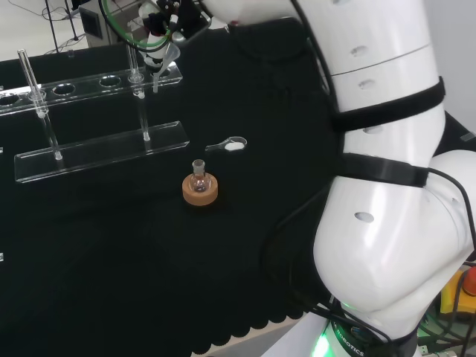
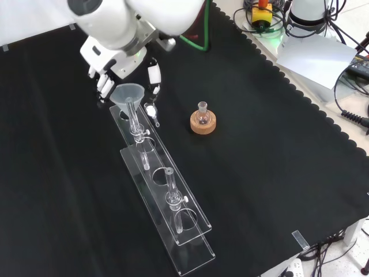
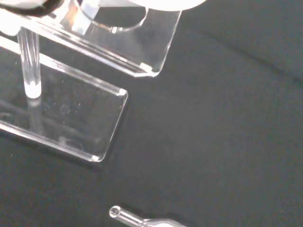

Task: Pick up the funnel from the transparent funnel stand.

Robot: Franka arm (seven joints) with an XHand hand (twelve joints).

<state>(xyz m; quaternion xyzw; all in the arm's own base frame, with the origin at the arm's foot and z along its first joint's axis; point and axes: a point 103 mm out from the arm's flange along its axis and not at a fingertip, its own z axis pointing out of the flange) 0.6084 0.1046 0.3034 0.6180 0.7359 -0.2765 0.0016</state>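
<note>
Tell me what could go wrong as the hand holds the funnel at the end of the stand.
1. The hand holds the funnel tilted, out of the end hole of the clear stand; moving it at a tilt could catch its stem and drag or tip the stand.
2. The hand holds the funnel's rim, so an off-centre grip might let it turn sideways.
3. A small spoon lies nearby and could be swept.

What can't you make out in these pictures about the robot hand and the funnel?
- Grip: front view, the robot hand is behind the funnel; the arm covers its palm, so where the fingers touch it is unclear.
- Head view: the funnel is small and clear at the far stand end.
- Wrist view: a blurred white part covers the stand's top.
</note>
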